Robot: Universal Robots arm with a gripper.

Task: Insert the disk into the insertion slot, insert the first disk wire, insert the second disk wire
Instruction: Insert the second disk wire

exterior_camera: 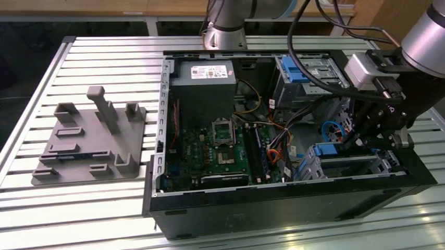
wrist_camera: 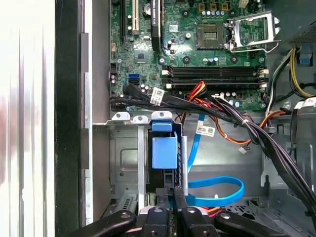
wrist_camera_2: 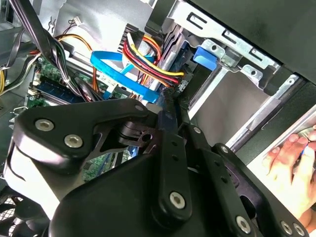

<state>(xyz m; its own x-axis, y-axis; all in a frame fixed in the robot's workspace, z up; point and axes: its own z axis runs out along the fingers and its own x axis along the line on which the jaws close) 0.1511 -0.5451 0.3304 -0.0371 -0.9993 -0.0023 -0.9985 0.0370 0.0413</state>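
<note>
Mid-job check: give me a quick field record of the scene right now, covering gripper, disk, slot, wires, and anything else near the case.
gripper: fingers close together, pinching a thin dark part at the disk's end
disk: blue carrier end showing, seated in the slot
insertion slot: silver bay at the case's near corner in the exterior view
blue flat cable: loops beside the slot
red, yellow and black wire bundle: runs down toward the disk's end
hand: a person's hand, outside the case wall
grey fixture plate: on the table, at the exterior view's left
</note>
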